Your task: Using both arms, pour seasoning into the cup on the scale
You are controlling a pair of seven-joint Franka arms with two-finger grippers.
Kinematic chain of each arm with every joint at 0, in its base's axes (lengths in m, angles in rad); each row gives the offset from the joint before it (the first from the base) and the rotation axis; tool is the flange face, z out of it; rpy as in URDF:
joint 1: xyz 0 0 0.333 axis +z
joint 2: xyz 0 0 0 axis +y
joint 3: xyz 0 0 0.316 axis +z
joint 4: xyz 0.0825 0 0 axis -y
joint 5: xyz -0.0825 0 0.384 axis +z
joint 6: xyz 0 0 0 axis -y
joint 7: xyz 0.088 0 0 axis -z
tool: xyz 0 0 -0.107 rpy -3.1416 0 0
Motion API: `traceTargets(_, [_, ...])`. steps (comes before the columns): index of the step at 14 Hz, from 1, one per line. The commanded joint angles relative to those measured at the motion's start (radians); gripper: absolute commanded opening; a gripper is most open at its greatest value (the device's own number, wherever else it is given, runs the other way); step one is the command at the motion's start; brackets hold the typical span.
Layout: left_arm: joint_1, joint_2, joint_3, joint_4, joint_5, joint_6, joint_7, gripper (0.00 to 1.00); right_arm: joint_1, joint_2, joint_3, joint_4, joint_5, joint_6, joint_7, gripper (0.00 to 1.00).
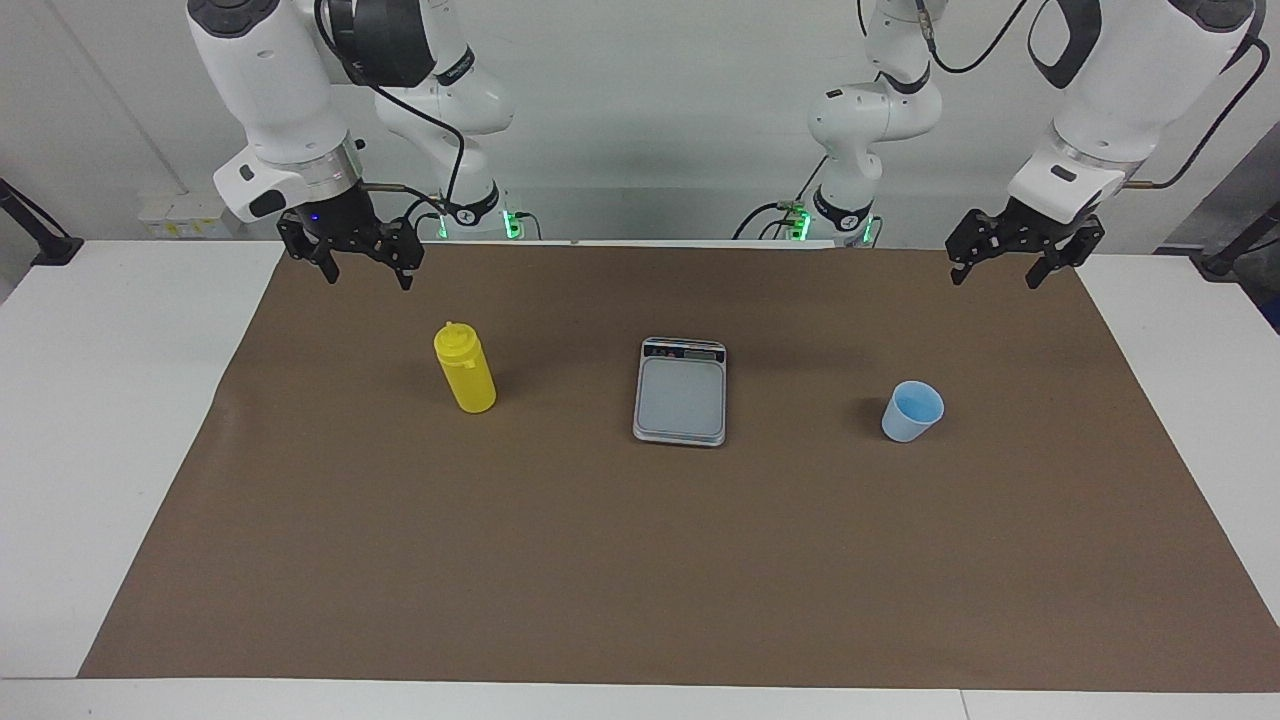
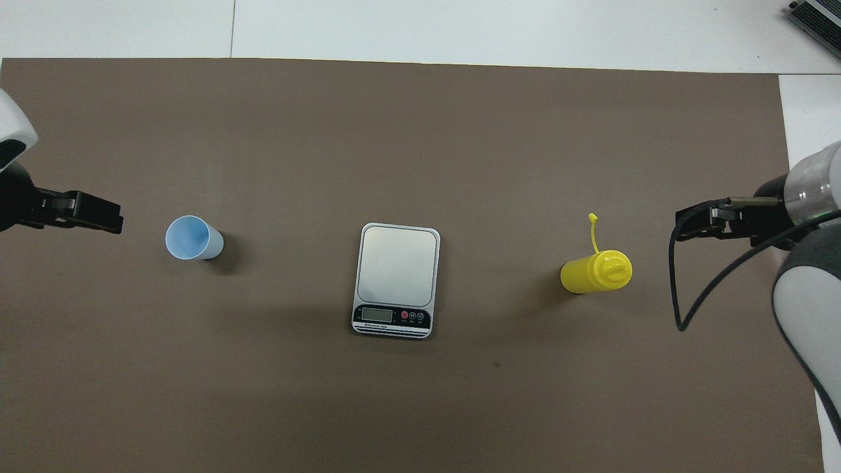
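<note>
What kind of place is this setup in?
Probably a robotics lab bench: two arms mounted at a white table, a brown mat laid as workspace, and a kitchen scale, yellow squeeze bottle and blue cup staged in a row.

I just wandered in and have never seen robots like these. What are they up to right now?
Nothing is being handled yet. The left claw and the right claw both hang open above the brown mat, holding nothing. A yellow seasoning bottle stands toward the right arm's end, a blue cup toward the left arm's end, and an unloaded scale sits between them. The cup is not yet on the scale.
</note>
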Motion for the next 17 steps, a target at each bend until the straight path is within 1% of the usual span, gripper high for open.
traceTargets(1, [0.002,-0.013,0.008,-0.007,-0.002,0.004,0.004,1.00,-0.010,-0.003,0.004,-0.004,-0.001,-0.002,0.015,1.00])
traceTargets(5, [-0.007,-0.019,0.008,-0.017,-0.003,0.008,0.001,1.00,-0.010,-0.003,0.004,-0.004,-0.001,-0.002,0.015,1.00])
traceTargets(6, [-0.006,-0.036,0.009,-0.049,-0.003,0.014,0.003,1.00,-0.010,-0.003,0.004,-0.004,-0.001,0.001,0.015,1.00])
traceTargets(8, [0.002,-0.047,0.009,-0.066,-0.003,0.019,0.003,1.00,-0.010,-0.003,0.004,-0.004,-0.001,-0.002,0.015,1.00])
traceTargets(10, [-0.004,-0.046,0.009,-0.070,-0.006,0.043,-0.013,1.00,-0.010,-0.004,0.004,-0.004,-0.001,-0.002,0.015,1.00])
traceTargets(17, [-0.007,-0.047,0.009,-0.071,-0.008,0.046,-0.013,1.00,-0.010,-0.003,0.004,-0.004,-0.001,-0.002,0.015,1.00])
